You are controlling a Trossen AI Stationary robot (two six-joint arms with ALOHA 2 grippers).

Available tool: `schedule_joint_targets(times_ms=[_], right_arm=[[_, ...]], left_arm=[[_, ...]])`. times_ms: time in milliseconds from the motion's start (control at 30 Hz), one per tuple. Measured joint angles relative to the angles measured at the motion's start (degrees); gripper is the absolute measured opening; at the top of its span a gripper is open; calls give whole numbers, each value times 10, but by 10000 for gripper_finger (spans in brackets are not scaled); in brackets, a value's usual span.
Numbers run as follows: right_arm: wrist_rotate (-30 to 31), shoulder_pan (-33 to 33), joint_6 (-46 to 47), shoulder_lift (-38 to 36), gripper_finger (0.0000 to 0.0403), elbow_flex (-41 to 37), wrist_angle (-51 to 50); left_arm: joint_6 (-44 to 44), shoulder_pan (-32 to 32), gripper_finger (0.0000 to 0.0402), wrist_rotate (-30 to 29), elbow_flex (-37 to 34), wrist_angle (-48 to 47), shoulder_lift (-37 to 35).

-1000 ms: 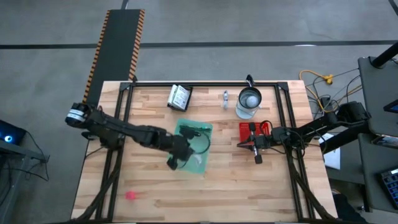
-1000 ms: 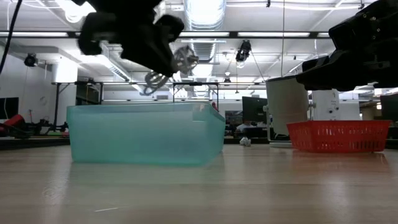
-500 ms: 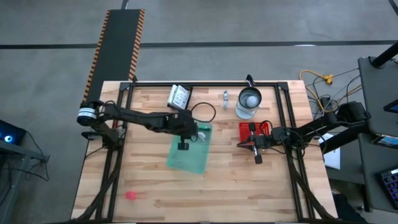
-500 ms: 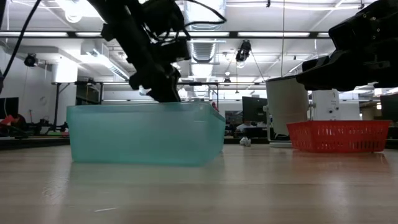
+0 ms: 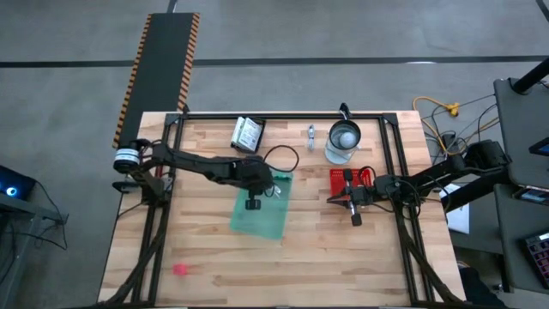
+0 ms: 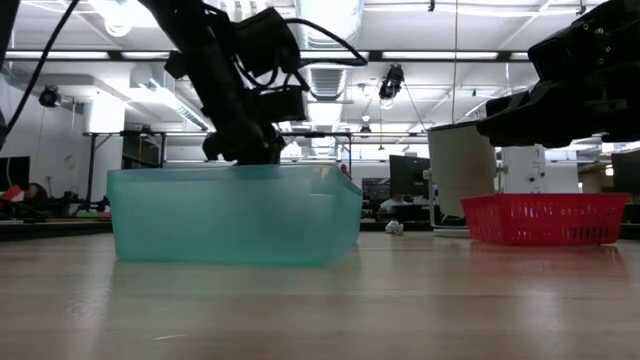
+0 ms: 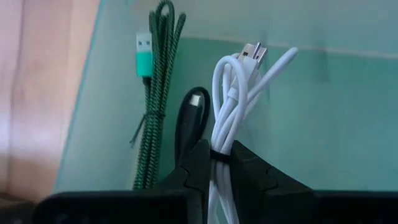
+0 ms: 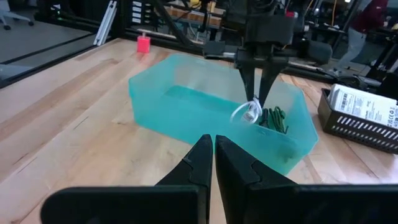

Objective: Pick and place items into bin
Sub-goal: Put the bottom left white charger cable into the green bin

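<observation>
My left gripper (image 5: 254, 202) reaches down into the teal bin (image 5: 262, 219) and is shut on the white coiled cable (image 7: 231, 93); it also shows in the right wrist view (image 8: 257, 84). A green braided cable (image 7: 155, 93) and a dark cable (image 7: 191, 118) lie on the bin's floor. My right gripper (image 5: 355, 213) is shut and empty by the red basket (image 5: 364, 178). The pink bit (image 5: 180, 269) lies on the table near the front left. The white packets (image 5: 249, 133) sit in a black tray at the far edge. A silver piece (image 5: 310, 135) lies beside the grey-shaded lamp. My left gripper pinches the bundled strands of the white coil (image 7: 224, 140) between its two fingers, which lie across the bundle. The fingers (image 8: 249, 78) come from above, pointing down into the bin. The coil (image 8: 244, 113) hangs below them inside the bin; whether it touches the floor I cannot tell.
The lamp with an opaque grey shade stands at the far edge, behind the red basket. The black tray (image 8: 360, 115) stands just beyond the bin. Bare wood lies along the table's near side.
My left gripper has carried the white coil from above the bin's near part toward the table's far edge, then gone down below the bin's rim, staying shut on the coil. The right arm has kept still.
</observation>
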Motion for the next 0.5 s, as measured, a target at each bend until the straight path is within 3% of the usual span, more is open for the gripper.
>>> schedule_joint_targets(times_ms=[500], right_arm=[[0, 0, 2, 0, 9, 0, 0]], left_arm=[[-35, 0, 37, 8, 0, -30, 23]])
